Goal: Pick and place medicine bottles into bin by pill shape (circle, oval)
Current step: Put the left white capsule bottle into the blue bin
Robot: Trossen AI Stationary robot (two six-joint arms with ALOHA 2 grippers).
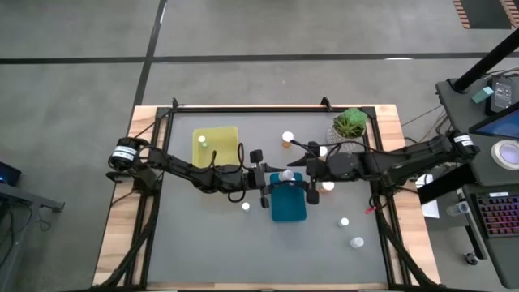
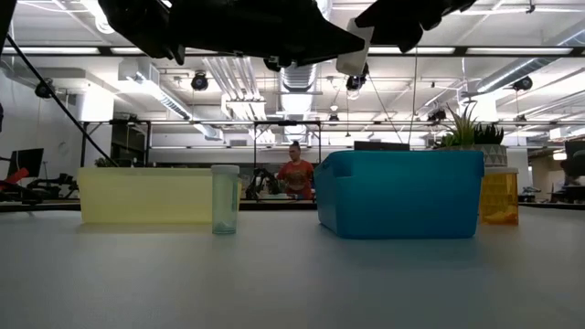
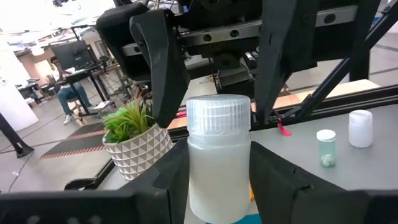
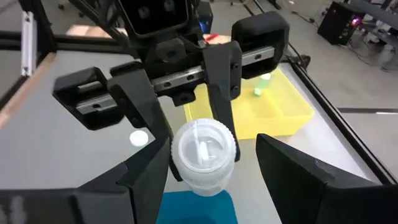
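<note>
**Bottle held between both grippers over the teal bin**

The teal bin [image 1: 288, 201] sits at the middle of the table, and both arms meet just above it. A white-capped bottle [image 3: 219, 158] hangs there over the bin's far edge, tilted, its long axis leaning and its cap up. The left gripper [image 3: 214, 180] has its fingers closed against the bottle's lower body. The right gripper [image 4: 211, 165] faces it from the other side with its jaws spread wide; one finger lies beside the bottle, the other stands well clear, and contact cannot be told.

Left of the teal bin lies the yellow bin [image 1: 215, 146], with one small bottle [image 1: 203, 140] inside. A clear bottle [image 2: 225, 198] stands upright on the table just left of the teal bin's near corner. Beyond the teal bin stands an orange bottle [image 1: 287, 139]. Far right of it is the potted plant [image 1: 349, 124], close behind the right arm. Two more bottles [image 1: 344, 221] stand to the near right of the teal bin, well apart from it.

A person [image 2: 295, 174] sits in the room beyond the table.
</note>
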